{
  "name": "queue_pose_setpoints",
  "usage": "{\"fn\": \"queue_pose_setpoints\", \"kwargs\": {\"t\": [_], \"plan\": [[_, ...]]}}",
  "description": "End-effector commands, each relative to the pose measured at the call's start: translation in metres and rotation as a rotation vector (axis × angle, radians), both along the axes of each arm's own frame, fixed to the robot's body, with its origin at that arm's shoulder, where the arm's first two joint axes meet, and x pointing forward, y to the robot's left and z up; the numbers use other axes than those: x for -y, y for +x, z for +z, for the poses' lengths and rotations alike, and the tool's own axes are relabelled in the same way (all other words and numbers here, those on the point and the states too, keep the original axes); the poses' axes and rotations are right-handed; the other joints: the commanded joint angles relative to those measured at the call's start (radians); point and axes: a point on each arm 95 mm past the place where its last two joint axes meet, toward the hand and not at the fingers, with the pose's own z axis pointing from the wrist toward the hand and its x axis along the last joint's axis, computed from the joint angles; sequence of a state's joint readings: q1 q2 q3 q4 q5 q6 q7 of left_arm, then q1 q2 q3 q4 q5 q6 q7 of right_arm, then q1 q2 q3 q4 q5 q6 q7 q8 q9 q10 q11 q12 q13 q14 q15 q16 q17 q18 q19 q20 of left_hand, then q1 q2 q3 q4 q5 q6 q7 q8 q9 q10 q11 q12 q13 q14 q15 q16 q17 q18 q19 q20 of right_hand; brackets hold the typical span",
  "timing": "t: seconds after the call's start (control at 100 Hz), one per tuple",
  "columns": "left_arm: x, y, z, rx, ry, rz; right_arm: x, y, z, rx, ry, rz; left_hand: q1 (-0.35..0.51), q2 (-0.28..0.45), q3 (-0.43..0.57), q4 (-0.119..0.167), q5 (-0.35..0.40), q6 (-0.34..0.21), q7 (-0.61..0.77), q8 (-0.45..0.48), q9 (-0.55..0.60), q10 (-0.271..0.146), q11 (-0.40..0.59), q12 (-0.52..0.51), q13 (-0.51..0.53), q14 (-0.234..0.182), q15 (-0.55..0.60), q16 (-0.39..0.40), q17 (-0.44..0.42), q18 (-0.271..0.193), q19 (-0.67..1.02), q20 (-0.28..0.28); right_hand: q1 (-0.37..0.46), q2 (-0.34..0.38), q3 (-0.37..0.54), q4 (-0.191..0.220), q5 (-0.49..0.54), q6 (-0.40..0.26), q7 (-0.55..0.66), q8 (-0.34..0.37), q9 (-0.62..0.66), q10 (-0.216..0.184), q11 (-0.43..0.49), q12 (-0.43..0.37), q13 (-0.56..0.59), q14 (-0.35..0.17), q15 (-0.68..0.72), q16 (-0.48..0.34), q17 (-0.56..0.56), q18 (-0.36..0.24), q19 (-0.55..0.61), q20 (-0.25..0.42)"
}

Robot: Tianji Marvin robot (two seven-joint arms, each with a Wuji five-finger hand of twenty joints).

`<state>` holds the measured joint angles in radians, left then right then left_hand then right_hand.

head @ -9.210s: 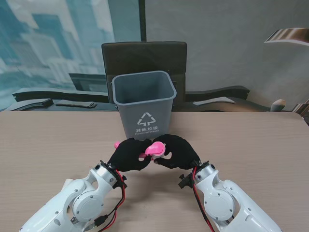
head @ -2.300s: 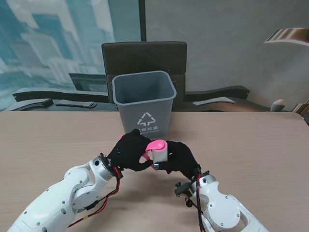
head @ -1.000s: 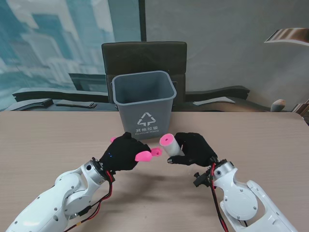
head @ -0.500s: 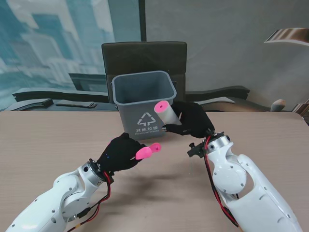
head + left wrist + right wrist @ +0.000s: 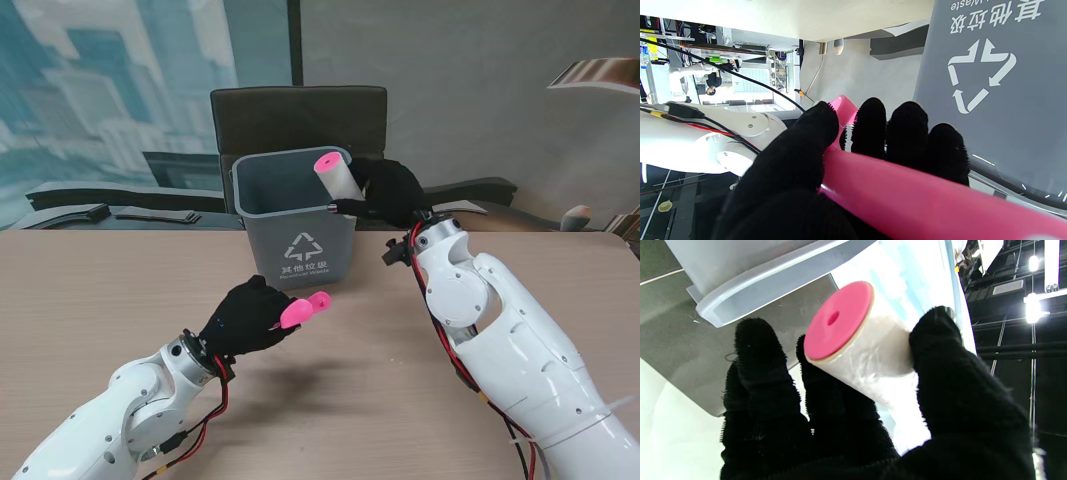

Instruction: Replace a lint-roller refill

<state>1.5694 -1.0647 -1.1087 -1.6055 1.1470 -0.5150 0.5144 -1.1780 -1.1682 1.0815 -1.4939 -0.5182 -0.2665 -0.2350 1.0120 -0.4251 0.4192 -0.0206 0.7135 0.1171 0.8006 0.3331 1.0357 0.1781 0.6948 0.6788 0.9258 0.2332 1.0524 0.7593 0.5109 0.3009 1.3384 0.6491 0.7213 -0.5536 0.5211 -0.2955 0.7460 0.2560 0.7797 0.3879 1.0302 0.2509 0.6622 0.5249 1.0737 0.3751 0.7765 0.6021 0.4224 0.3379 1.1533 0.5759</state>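
here the right hand (image 5: 392,192), black-gloved, sits in the upper middle of the stand view, its fingers (image 5: 763,373) and thumb clamped around the used refill (image 5: 337,178), a white roll with a pink end cap. the roll tilts up and to the left, its capped end over the open top of the grey bin (image 5: 298,215), at the bin's right rim. in the right wrist view the pink cap (image 5: 838,320) faces the camera with the bin's rim just beyond it. lower and left of centre, the left hand (image 5: 248,317) is wrapped tight around the pink roller handle (image 5: 303,308), whose bare pink end pokes out to the right, above the wooden surface (image 5: 100,290). the left wrist view shows the fingers (image 5: 908,133) curled over the pink shaft, with the bin's recycling mark (image 5: 980,75) close behind. a dark chair (image 5: 298,115) stands behind the bin.
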Motion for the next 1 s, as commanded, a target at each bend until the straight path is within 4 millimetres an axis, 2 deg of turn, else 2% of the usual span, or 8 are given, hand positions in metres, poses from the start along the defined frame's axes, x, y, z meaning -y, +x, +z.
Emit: {"fn": "queue_pose_setpoints", "kwargs": {"t": [0.0, 0.25, 0.45, 0.58, 0.68, 0.75, 0.87, 0.99], "plan": [[0.002, -0.001, 0.001, -0.008, 0.005, -0.003, -0.006, 0.006, 0.01, 0.011, 0.0, 0.009, 0.059, 0.073, -0.016, -0.019, 0.038, 0.025, 0.047, 0.01, -0.016, 0.032, 0.028, -0.032, 0.022, 0.02, 0.029, -0.013, 0.005, 0.001, 0.034, 0.018, 0.113, 0.218, 0.113, 0.129, 0.053, -0.332, 0.115, 0.02, -0.022, -0.102, -0.001, -0.018, -0.093, -0.266, -0.092, -0.02, 0.007, -0.047, 0.081, 0.017], [0.001, -0.002, 0.001, -0.01, 0.005, -0.003, -0.014, 0.039, 0.009, -0.03, -0.037, 0.022, 0.065, 0.07, -0.02, -0.016, 0.039, 0.027, 0.055, 0.015, -0.015, 0.033, 0.033, -0.034, 0.022, 0.021, 0.031, -0.014, 0.003, 0.003, 0.035, 0.018, 0.107, 0.249, 0.079, 0.138, 0.014, -0.348, 0.091, -0.006, -0.072, -0.123, -0.031, -0.057, -0.182, -0.27, -0.168, -0.065, -0.043, -0.06, 0.053, 0.006], [0.001, -0.001, 0.0, -0.014, 0.002, 0.005, -0.022, 0.061, -0.002, -0.091, -0.046, 0.024, 0.067, 0.072, -0.017, -0.012, 0.027, 0.044, 0.065, 0.031, -0.018, 0.036, 0.041, -0.027, 0.024, 0.02, 0.032, -0.015, 0.008, 0.005, 0.036, 0.018, 0.1, 0.266, 0.065, 0.144, -0.041, -0.331, 0.067, -0.02, -0.135, -0.127, -0.045, -0.071, -0.26, -0.281, -0.221, -0.096, -0.087, -0.067, 0.032, -0.002], [0.001, -0.001, 0.0, -0.015, 0.002, 0.009, -0.023, 0.069, -0.009, -0.115, -0.067, 0.027, 0.068, 0.072, -0.017, -0.012, 0.024, 0.046, 0.067, 0.035, -0.018, 0.036, 0.045, -0.024, 0.025, 0.019, 0.034, -0.015, 0.008, 0.005, 0.038, 0.018, 0.075, 0.256, 0.043, 0.156, -0.105, -0.308, 0.029, -0.048, -0.206, -0.128, -0.07, -0.105, -0.322, -0.291, -0.285, -0.156, -0.126, -0.075, 0.005, -0.016], [0.0, -0.002, 0.0, -0.015, 0.004, 0.008, -0.025, 0.072, -0.013, -0.146, -0.065, 0.042, 0.069, 0.071, -0.017, -0.011, 0.024, 0.044, 0.067, 0.035, -0.019, 0.035, 0.045, -0.023, 0.025, 0.019, 0.035, -0.015, 0.007, 0.004, 0.038, 0.017, -0.013, 0.238, 0.066, 0.183, -0.111, -0.247, -0.143, 0.022, -0.293, -0.086, -0.086, -0.134, -0.388, -0.269, -0.319, -0.197, -0.174, -0.072, -0.03, -0.041], [0.0, -0.002, 0.001, -0.012, 0.002, 0.009, -0.025, 0.072, -0.014, -0.17, -0.068, 0.052, 0.067, 0.071, -0.018, -0.012, 0.023, 0.045, 0.066, 0.035, -0.019, 0.036, 0.046, -0.022, 0.025, 0.018, 0.035, -0.015, 0.008, 0.004, 0.039, 0.017, -0.077, 0.246, 0.076, 0.232, -0.094, -0.194, -0.336, 0.137, -0.362, -0.056, -0.094, -0.136, -0.438, -0.251, -0.333, -0.203, -0.207, -0.069, -0.054, -0.049], [0.0, -0.005, 0.002, -0.008, -0.009, 0.009, -0.025, 0.073, -0.015, -0.188, -0.083, 0.065, 0.069, 0.071, -0.017, -0.011, 0.024, 0.047, 0.067, 0.036, -0.019, 0.036, 0.046, -0.021, 0.025, 0.018, 0.035, -0.016, 0.008, 0.004, 0.04, 0.017, -0.147, 0.195, 0.051, 0.245, -0.179, -0.128, -0.452, 0.138, -0.494, -0.022, -0.108, -0.139, -0.52, -0.24, -0.359, -0.213, -0.263, -0.064, -0.1, -0.063], [0.0, -0.005, 0.003, -0.007, -0.012, 0.008, -0.026, 0.073, -0.015, -0.191, -0.096, 0.072, 0.068, 0.07, -0.017, -0.011, 0.025, 0.046, 0.068, 0.036, -0.018, 0.036, 0.047, -0.02, 0.025, 0.018, 0.036, -0.016, 0.008, 0.004, 0.04, 0.017, -0.186, 0.174, 0.023, 0.247, -0.239, -0.092, -0.508, 0.128, -0.581, -0.003, -0.115, -0.143, -0.57, -0.24, -0.374, -0.221, -0.296, -0.065, -0.127, -0.07]]}}
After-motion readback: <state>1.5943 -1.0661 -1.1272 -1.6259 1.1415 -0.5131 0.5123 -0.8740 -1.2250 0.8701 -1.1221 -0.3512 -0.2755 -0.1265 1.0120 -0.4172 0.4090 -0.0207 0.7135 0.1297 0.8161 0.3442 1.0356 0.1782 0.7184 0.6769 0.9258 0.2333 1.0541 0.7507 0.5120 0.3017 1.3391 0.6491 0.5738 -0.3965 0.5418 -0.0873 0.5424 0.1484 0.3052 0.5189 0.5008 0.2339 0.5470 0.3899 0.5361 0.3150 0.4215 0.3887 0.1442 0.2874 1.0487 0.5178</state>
